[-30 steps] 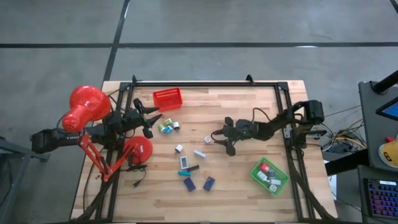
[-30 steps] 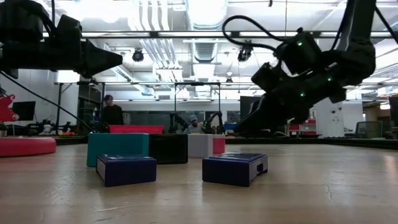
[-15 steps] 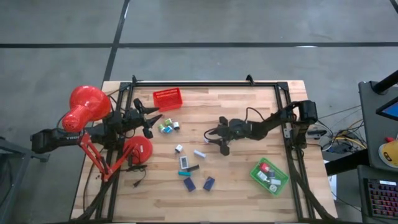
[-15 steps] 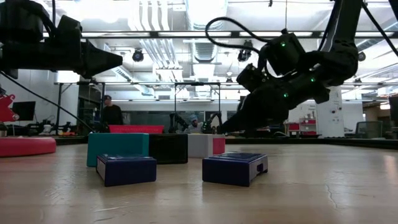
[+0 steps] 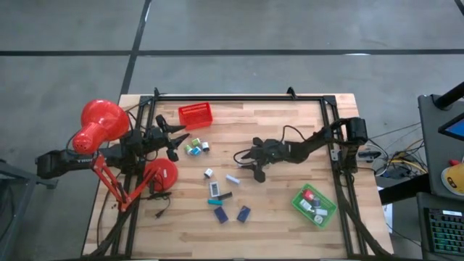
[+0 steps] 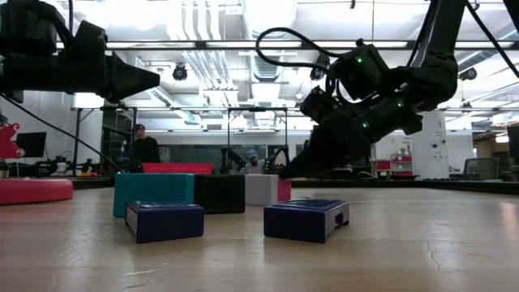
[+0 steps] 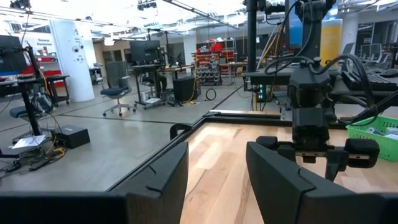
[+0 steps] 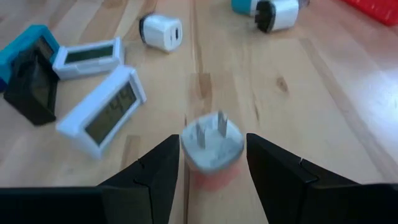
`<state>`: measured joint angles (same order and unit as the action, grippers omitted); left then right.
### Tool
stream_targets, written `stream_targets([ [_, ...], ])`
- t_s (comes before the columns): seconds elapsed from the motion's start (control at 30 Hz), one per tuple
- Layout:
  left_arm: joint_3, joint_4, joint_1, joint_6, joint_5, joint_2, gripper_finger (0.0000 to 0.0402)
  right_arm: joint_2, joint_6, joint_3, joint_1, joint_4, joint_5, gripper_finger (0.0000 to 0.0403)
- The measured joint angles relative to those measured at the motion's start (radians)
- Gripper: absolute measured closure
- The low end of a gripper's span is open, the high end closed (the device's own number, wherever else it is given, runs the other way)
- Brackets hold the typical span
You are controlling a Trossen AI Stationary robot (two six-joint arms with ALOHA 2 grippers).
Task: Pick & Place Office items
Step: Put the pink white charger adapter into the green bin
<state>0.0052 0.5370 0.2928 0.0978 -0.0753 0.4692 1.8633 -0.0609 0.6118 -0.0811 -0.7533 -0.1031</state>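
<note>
A small white plug point(image 8: 211, 144) with two prongs and a pink underside rests on the table. My right gripper point(image 8: 212, 171) is open and slants down at it, one finger on each side of its body. In the high view this gripper point(image 5: 245, 162) is at mid-table. More office items lie toward the near edge: white display units point(image 8: 102, 118), a white cube point(image 8: 161, 31), and navy blocks point(image 5: 221, 215) point(image 5: 243, 213). My left gripper point(image 5: 177, 141) waits open and level at the table's left, beside the red lamp point(image 5: 98, 127). My right gripper has its fingers point(image 8: 155, 171) close against the two sides of the plug's body point(image 8: 214, 155), coming slanting down from the table's right. I cannot tell whether they touch it. The plug sits on the table with its prongs up.
A red tray point(image 5: 196, 115) stands at the far left-centre. A green tray point(image 5: 314, 205) holding a few pieces sits at the near right. The lamp's round base point(image 5: 161, 174) lies left of the items. A dark frame rail point(image 5: 239, 98) runs along the far edge.
My right gripper has moved toward the table's left and sunk toward the tabletop, ending with its fingers around the plug. The plug and the other items have stayed where they were.
</note>
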Motion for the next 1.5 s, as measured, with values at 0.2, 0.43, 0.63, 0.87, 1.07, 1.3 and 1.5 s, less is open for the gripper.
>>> stream_targets([
  [0.2, 0.0, 0.0, 0.0, 0.0, 0.0, 0.0, 0.0234, 0.0, -0.01, 0.044, 0.0, 0.099, -0.011, 0.0224],
  [0.43, 0.0, 0.0, 0.0, 0.0, 0.0, 0.0, 0.0234, 0.0, -0.006, 0.092, 0.0, 0.205, -0.011, 0.0235],
  [0.63, 0.0, 0.0, 0.0, 0.0, 0.0, 0.0, 0.0234, 0.0, 0.025, 0.095, 0.0, 0.205, -0.006, 0.0247],
  [0.87, 0.0, 0.0, 0.0, 0.0, 0.0, 0.0, 0.0234, 0.0, 0.028, 0.095, 0.0, 0.204, -0.004, 0.0255],
  [1.07, 0.0, 0.0, 0.0, 0.0, 0.0, 0.0, 0.0234, -0.005, 0.048, 0.095, 0.0, 0.203, 0.002, 0.0256],
  [1.3, 0.0, 0.0, 0.0, 0.0, 0.0, 0.0, 0.0234, -0.101, 0.117, 0.095, 0.006, 0.232, 0.108, 0.0257],
  [1.5, 0.0, 0.0, 0.0, 0.0, 0.0, 0.0, 0.0234, -0.262, 0.116, 0.098, 0.044, 0.454, 0.236, 0.0257],
])
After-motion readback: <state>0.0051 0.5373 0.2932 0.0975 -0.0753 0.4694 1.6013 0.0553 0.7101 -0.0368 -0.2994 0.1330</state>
